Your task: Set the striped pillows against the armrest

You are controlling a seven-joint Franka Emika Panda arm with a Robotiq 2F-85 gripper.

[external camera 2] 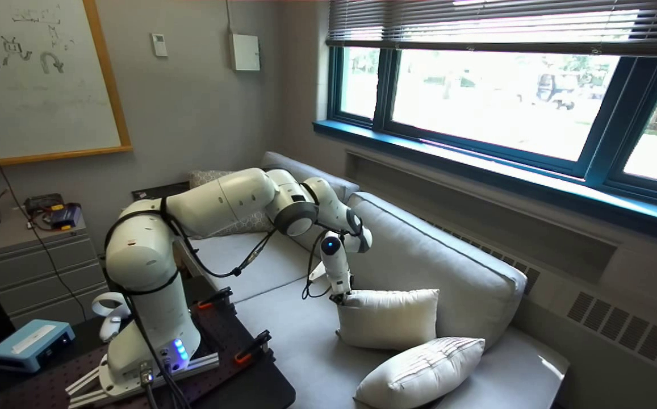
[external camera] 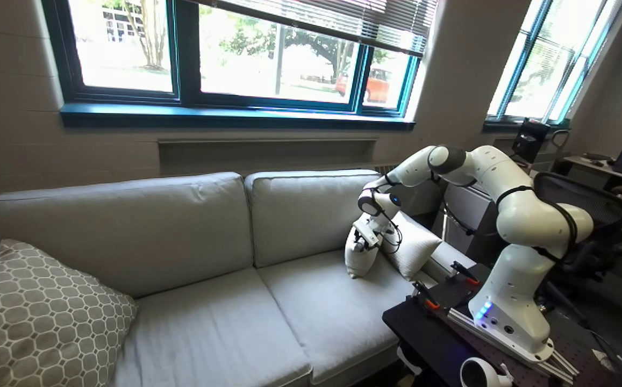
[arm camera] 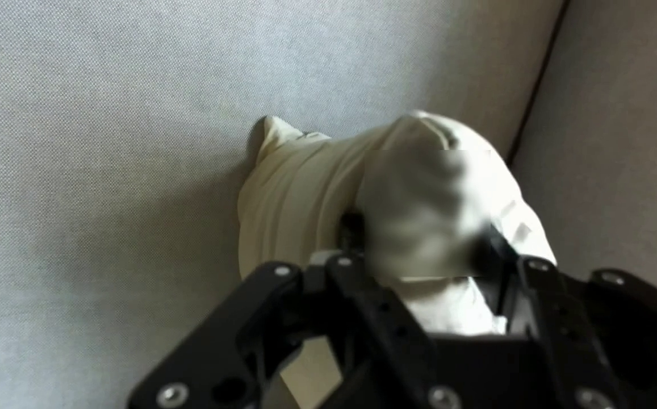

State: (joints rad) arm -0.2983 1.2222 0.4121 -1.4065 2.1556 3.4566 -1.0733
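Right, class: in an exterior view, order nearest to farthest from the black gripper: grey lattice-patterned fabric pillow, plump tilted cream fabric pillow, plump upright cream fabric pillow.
1. Upright cream pillow, at the gripper.
2. Tilted cream pillow, right of the first.
3. Lattice pillow, far left.

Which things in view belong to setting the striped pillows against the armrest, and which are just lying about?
Part of the job:
gripper
striped pillow at the gripper
other striped pillow
armrest

Just lying about:
lattice pillow, at the sofa's far end from the striped ones
blue box
white controller
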